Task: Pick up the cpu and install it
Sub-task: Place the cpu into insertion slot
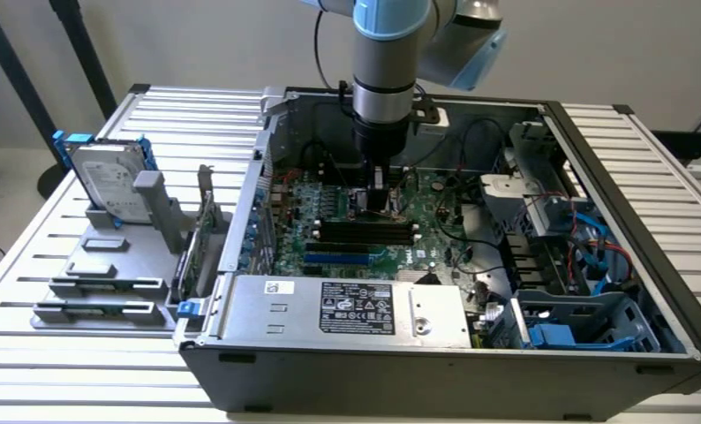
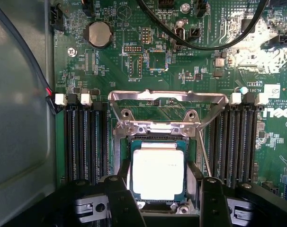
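Note:
The cpu (image 2: 157,172), a small square chip with a bright silver top, lies flat in the motherboard socket, its green edge showing all round. The socket's metal load plate (image 2: 168,101) stands swung up behind it. My gripper (image 2: 165,204) is low over the chip and closed on it, with the black fingers (image 2: 120,201) standing on either side of it; both fingers are at the chip's edges. In the exterior view, my gripper (image 1: 380,201) reaches straight down into the open computer case (image 1: 633,358), onto the green motherboard (image 1: 339,234).
Memory slots (image 2: 84,142) flank the socket on both sides, and a black cable (image 2: 205,46) loops over the board. The power supply (image 1: 350,305) fills the case's near side. Outside it, at the exterior view's left, stand a hard drive in a blue frame (image 1: 106,181) and grey holder blocks (image 1: 101,283).

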Robot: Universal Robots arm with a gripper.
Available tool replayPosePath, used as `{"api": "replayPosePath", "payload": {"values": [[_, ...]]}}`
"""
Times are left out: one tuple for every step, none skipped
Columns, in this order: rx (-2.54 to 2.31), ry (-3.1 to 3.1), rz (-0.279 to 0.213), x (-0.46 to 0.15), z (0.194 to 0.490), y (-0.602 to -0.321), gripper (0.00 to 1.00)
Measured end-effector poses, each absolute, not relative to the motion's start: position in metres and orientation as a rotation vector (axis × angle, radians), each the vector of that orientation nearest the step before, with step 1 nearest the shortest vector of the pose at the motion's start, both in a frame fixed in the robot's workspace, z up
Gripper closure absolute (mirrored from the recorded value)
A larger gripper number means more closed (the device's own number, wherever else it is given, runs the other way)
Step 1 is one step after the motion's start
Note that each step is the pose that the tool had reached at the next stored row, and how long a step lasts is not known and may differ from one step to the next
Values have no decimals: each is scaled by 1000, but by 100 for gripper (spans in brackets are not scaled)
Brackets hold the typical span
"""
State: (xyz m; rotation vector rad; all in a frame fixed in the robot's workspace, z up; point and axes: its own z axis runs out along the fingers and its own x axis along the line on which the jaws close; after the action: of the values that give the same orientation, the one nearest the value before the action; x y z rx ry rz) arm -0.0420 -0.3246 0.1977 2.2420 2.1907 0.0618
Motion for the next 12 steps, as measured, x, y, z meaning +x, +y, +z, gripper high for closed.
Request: {"api": "replayPosePath", "payload": {"values": [[2242, 2190, 62, -42, 198, -325, 44], [2243, 2190, 62, -42, 198, -325, 38], [2243, 2190, 62, -42, 198, -325, 38], [2244, 2189, 62, -42, 198, -325, 38], [2244, 2189, 61, -42, 198, -324, 38], [2244, 2189, 61, -42, 198, -324, 38], [2245, 2188, 61, -42, 198, -324, 38], [2245, 2188, 61, -42, 198, -324, 38], [2246, 2187, 61, -42, 199, -324, 38], [2246, 2187, 61, -42, 200, -324, 38], [2246, 2186, 61, -42, 202, -324, 38], [2246, 2186, 61, -43, 205, -324, 38]]}}
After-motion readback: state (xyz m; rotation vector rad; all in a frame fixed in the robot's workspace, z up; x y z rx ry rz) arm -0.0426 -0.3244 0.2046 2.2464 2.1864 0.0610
